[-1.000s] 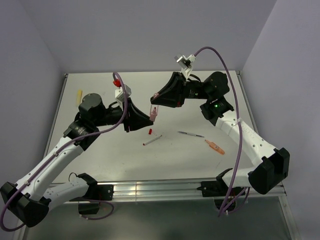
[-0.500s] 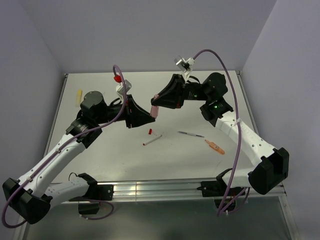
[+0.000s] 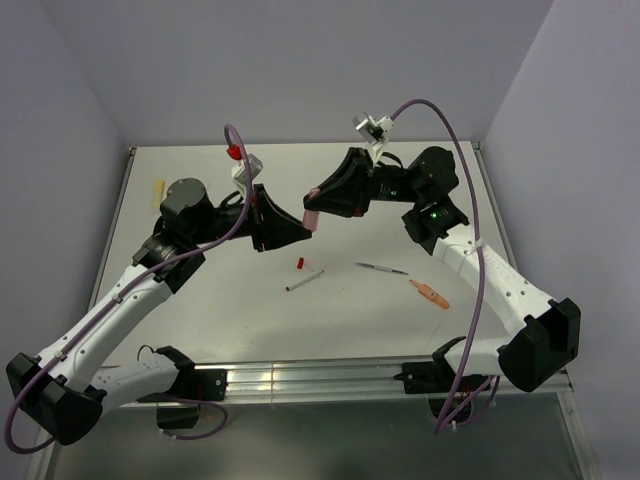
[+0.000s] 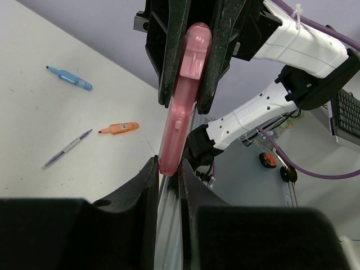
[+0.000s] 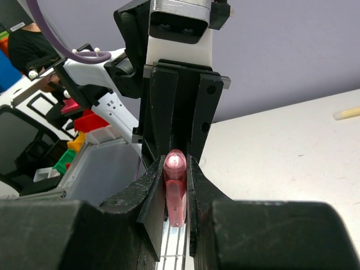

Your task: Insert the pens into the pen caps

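Blue pen [image 4: 70, 77] (left wrist view only)

White table [image 3: 350, 310] meets plain lilac walls [image 3: 300, 70].

The left hand [image 3: 298, 233] and the right hand [image 3: 312, 203] meet tip to tip above the middle of the worktop [image 3: 360, 320]. The held pen [image 4: 180, 112] sits between them, one end in each hand. Under the hands, on the worktop, lies a small cap [image 3: 300, 263]. A thin pen [image 3: 305, 280] lies just beside it, nearer the arm bases. To the right of the hands lies a second thin pen [image 3: 381, 268], and farther right a stubby pen [image 3: 429, 293]. Far to the left of the left hand lies a short pen [image 3: 158, 191].
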Robot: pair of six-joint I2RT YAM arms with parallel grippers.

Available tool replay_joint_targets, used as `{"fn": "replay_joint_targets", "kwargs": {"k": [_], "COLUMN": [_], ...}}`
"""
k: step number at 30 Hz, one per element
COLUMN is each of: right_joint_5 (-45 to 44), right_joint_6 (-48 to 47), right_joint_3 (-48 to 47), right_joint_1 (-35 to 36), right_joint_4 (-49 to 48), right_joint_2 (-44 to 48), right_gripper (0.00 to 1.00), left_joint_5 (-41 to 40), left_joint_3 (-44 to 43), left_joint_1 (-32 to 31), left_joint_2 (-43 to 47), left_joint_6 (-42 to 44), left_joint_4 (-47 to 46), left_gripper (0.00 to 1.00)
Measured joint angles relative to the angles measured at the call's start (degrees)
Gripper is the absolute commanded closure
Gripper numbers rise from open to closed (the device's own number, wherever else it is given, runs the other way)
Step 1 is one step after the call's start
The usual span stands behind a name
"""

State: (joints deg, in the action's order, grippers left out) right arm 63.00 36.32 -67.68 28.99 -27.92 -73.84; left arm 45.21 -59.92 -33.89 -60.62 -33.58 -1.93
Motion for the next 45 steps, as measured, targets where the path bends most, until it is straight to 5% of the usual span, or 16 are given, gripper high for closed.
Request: {"fn": "replay_joint_targets", "kwargs": {"k": [45], "right_joint_5": [-7.6], "right_joint_6": [-0.2], "right_joint_3": [6.8], "right_joint_1": [0.3], "right_joint_4": [-10.9], "right_joint_2": [1.9], "right_gripper": [1.0], "left_joint_5": [1.5], "left_joint_3": [-4.2], "left_joint_1": [1.8], "left_joint_2": [-4.2], "left_joint_6": [-2.0], "left_joint_4": [0.5], "left_gripper": [1.0]}}
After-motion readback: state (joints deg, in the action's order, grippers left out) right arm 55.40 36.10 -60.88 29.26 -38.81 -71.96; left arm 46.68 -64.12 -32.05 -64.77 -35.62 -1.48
